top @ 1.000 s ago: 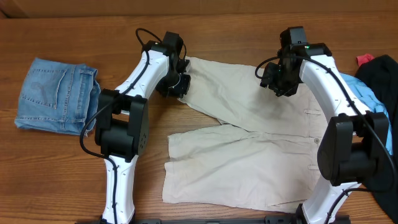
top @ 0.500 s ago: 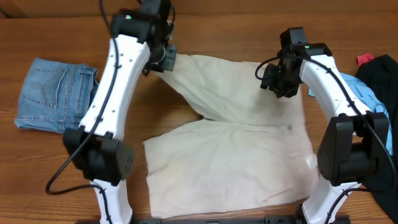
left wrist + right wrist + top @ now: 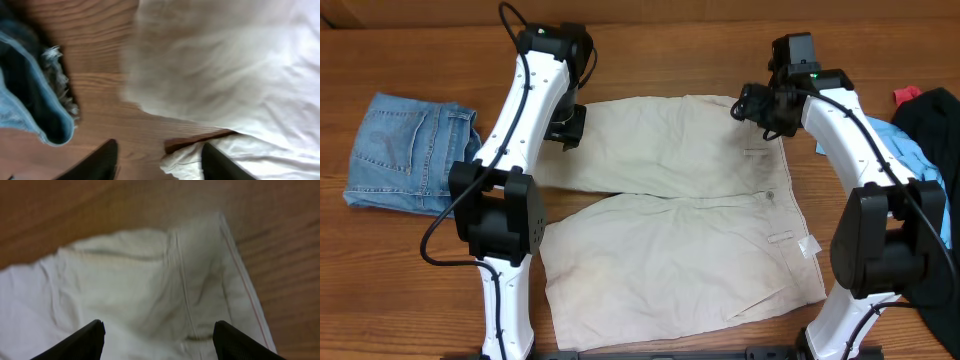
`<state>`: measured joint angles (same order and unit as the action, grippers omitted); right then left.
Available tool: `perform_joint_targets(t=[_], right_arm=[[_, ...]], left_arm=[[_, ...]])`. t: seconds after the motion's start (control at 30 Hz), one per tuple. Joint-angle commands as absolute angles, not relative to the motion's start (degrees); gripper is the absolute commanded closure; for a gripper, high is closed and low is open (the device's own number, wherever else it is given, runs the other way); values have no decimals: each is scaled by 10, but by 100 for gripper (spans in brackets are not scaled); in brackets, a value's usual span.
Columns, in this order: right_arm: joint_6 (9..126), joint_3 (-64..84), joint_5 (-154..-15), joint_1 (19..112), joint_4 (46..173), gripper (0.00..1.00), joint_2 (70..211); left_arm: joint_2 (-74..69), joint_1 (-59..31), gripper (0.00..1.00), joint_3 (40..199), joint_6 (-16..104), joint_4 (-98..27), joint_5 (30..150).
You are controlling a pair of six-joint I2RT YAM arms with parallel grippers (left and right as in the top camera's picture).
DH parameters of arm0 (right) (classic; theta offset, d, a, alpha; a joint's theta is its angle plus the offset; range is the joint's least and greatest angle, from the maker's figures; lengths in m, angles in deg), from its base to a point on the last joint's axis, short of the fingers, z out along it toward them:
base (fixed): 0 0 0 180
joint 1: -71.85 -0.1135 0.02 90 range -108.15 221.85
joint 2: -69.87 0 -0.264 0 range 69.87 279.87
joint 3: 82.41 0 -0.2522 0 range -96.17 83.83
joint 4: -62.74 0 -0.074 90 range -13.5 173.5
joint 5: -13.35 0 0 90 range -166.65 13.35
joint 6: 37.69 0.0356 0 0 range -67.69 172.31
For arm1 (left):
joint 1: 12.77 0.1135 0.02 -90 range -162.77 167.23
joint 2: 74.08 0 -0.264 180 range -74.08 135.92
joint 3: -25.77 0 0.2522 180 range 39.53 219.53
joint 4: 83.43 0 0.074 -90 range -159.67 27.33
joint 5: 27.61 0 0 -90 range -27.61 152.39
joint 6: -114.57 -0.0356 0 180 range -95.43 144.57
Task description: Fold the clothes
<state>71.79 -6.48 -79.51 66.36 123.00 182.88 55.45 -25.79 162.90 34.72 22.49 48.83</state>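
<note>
The clothes, a large pair of pale beige shorts (image 3: 680, 230), lie spread flat over the middle of the table, waistband to the right. My left gripper (image 3: 565, 125) hangs open at the far left leg corner. In the left wrist view its fingers (image 3: 97, 162) straddle bare wood and a bit of the shorts' hem (image 3: 185, 160), gripping nothing. My right gripper (image 3: 760, 105) is open just above the far right waistband corner. In the right wrist view the beige cloth (image 3: 150, 280) lies loose beneath its spread fingers (image 3: 75, 342).
Folded blue denim shorts (image 3: 410, 150) lie at the far left, their frayed edge (image 3: 30, 100) close to my left gripper. A black garment (image 3: 935, 120), a light blue cloth (image 3: 905, 150) and a small red item (image 3: 907, 95) sit at the right edge.
The left gripper carried the far leg up and leftward, then let it go. The shorts now lie flatter and wider. Both grippers have opened.
</note>
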Motion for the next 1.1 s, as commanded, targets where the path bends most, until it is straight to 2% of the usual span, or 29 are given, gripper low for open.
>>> perform_joint_targets(t=[0.0, 0.17, 0.23, 0.27, 0.3, 0.33, 0.37, 0.47, 0.6, 0.77, 0.87, 0.9, 0.97, 1.0, 1.07], right_arm=[[718, -68, -747, 665, 1192, 27, 1873], [718, -68, -716, 683, 1140, 28, 1941], [713, -68, -734, 690, 1122, 36, 1951], [700, -68, -763, 695, 1111, 45, 1952], [692, -69, -782, 697, 1105, 61, 1952], [676, -70, -811, 700, 1094, 91, 1950], [666, -73, -830, 704, 1086, 96, 1946], [666, -96, -839, 723, 1084, 96, 1918], [657, -116, -883, 766, 1045, 96, 1845], [657, -113, -889, 779, 1027, 96, 1835], [658, -111, -832, 779, 1031, 96, 1858], [674, -111, -779, 780, 1040, 92, 1874], [673, -111, -748, 784, 1049, 34, 1886], [673, -111, -729, 788, 1065, 17, 1887], [673, -111, -712, 798, 1091, 10, 1885]], left_arm=[[534, -243, 37, 1640, 370, 230, 464], [518, -217, 38, 1642, 370, 228, 509], [516, -210, 40, 1642, 370, 223, 534], [515, -206, 42, 1642, 369, 218, 548], [513, -203, 45, 1642, 368, 212, 559], [511, -200, 48, 1643, 361, 202, 576], [508, -197, 52, 1643, 347, 186, 600], [499, -191, 58, 1643, 316, 160, 652], [488, -189, 60, 1643, 288, 127, 685], [488, -189, 58, 1643, 288, 71, 720], [489, -189, 51, 1643, 288, 52, 733], [489, -191, 48, 1643, 288, 53, 732], [489, -192, 46, 1643, 288, 60, 732], [489, -192, 44, 1643, 288, 67, 732], [489, -192, 44, 1643, 288, 77, 735]])
